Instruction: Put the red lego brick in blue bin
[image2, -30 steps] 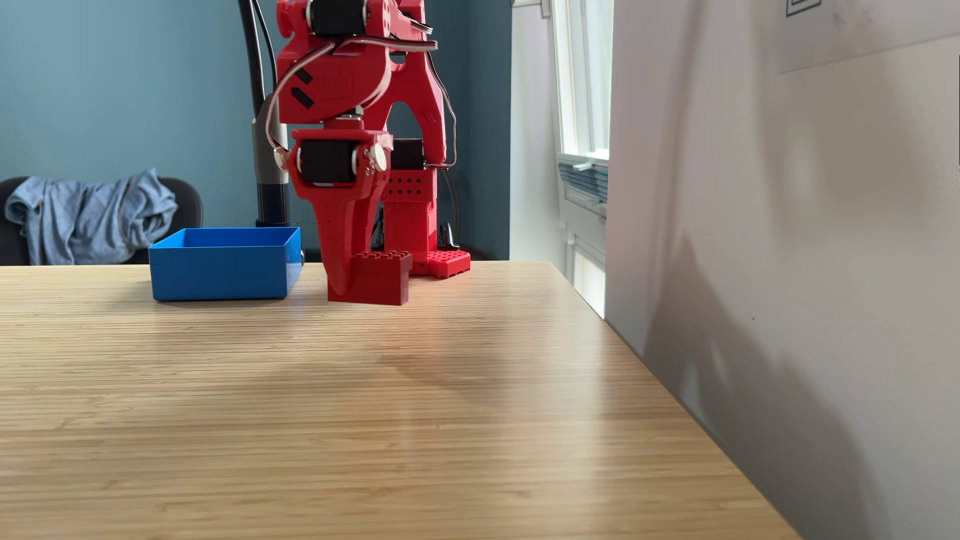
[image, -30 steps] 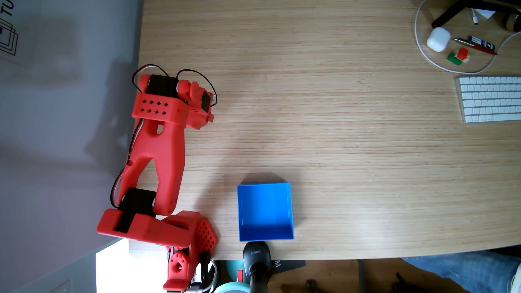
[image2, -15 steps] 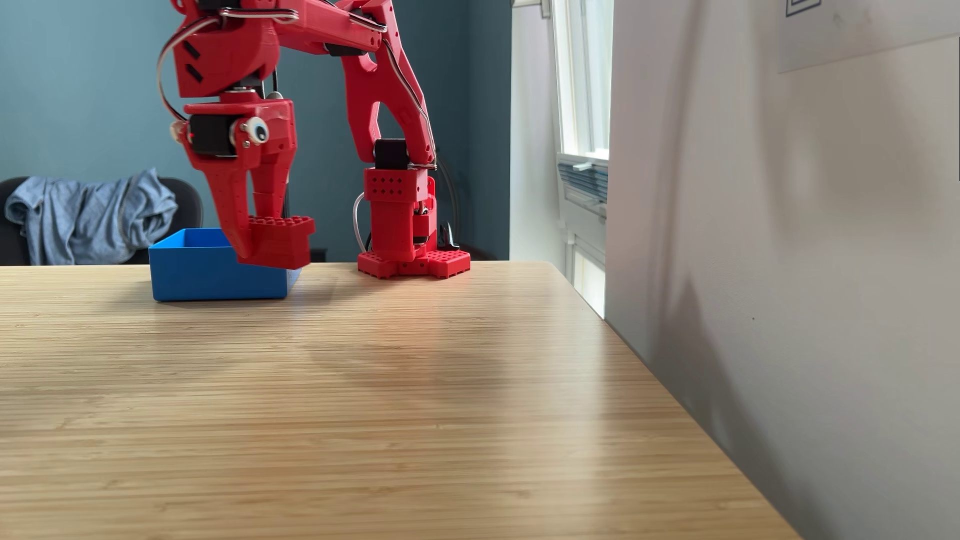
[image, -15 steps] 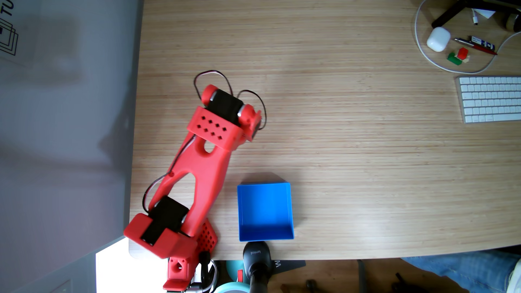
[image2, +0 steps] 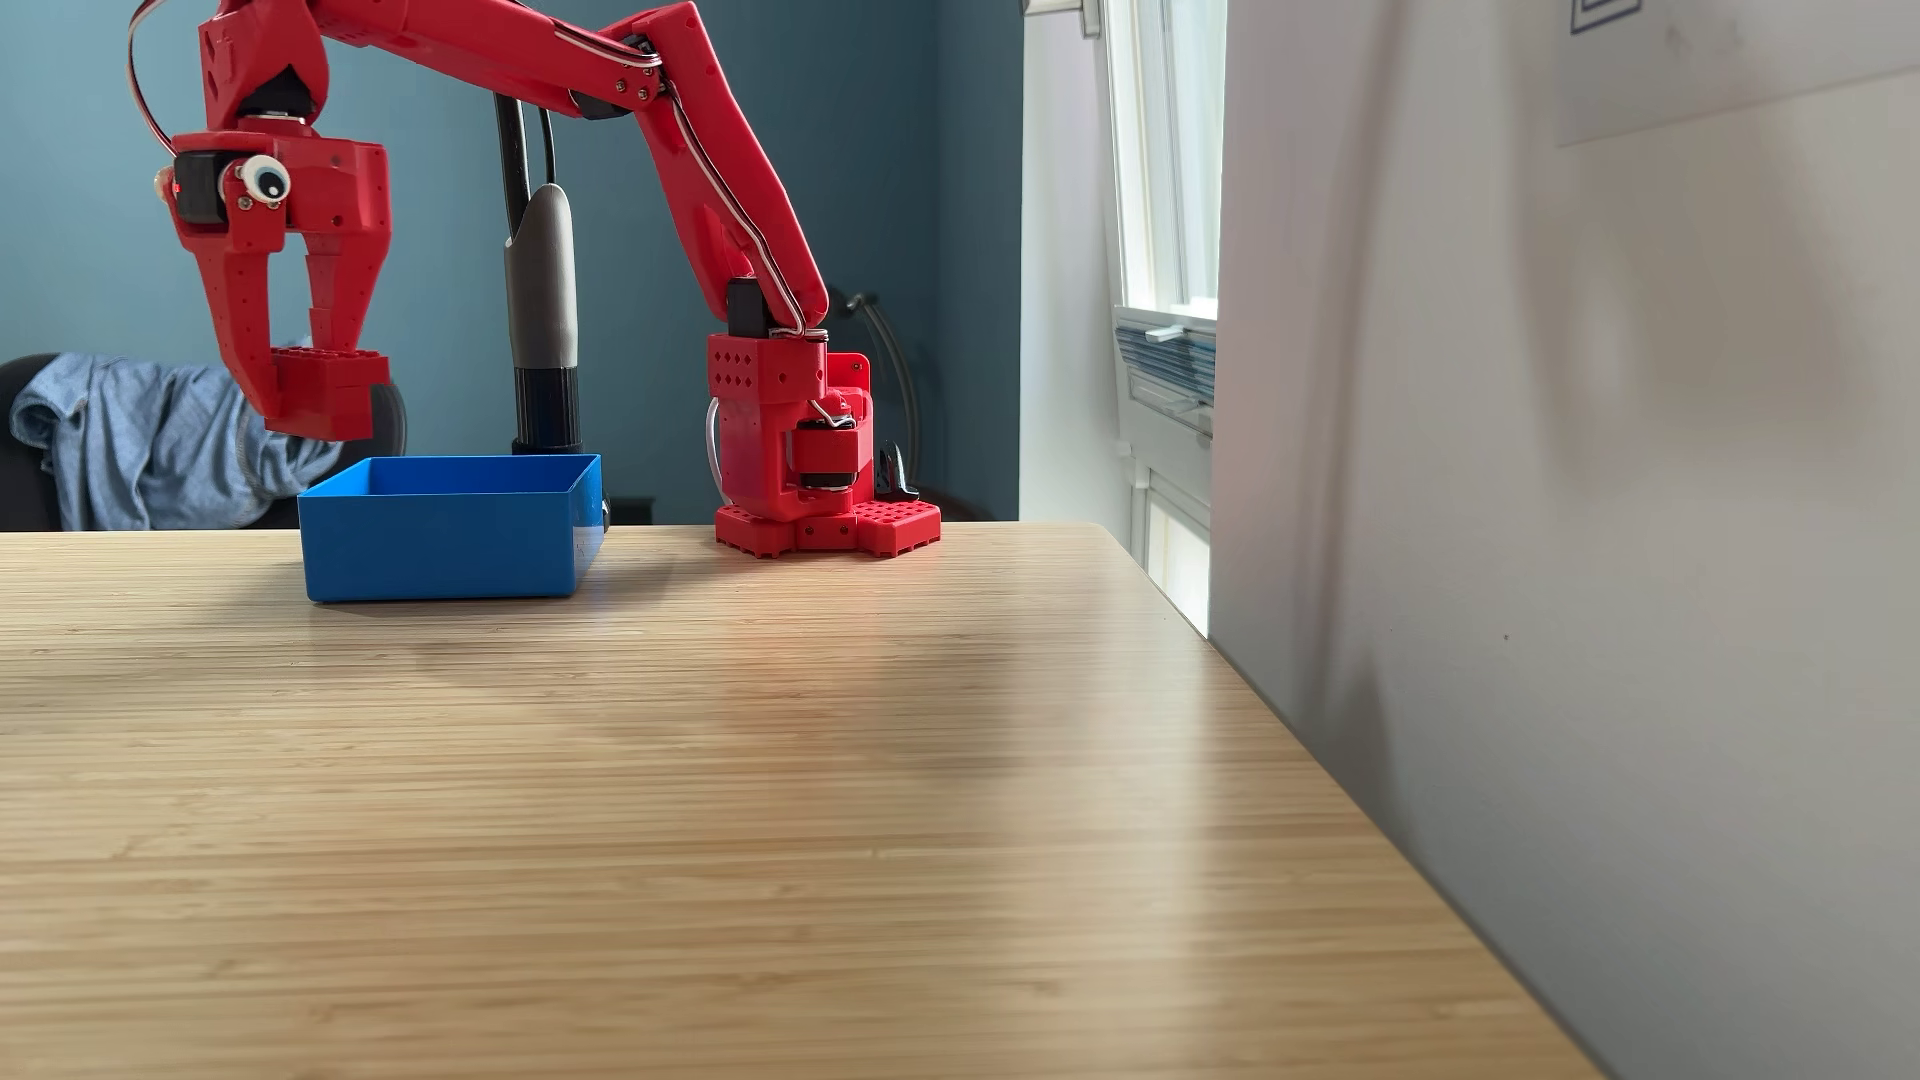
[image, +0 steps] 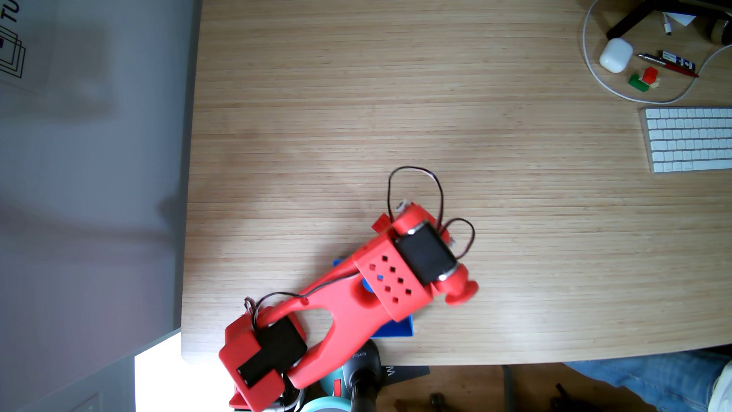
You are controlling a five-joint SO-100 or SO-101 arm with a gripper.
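Swinging across from the wall side since a second ago, my arm has carried the brick (image2: pixel 324 393) up and over toward the bin (image2: pixel 442 542). Going left to right in the side view, I see the gripper (image2: pixel 312 400) pinching the brick in the air, above the bin's left edge and clear of its rim; next the bin on the table (image2: pixel 727 831), then the arm's base (image2: pixel 826 519). From above, the arm (image: pixel 348 305) covers most of the bin (image: pixel 398 328), and a keyboard (image: pixel 689 138) lies far right.

"TU" – wall poster (image: pixel 10 43), cut off
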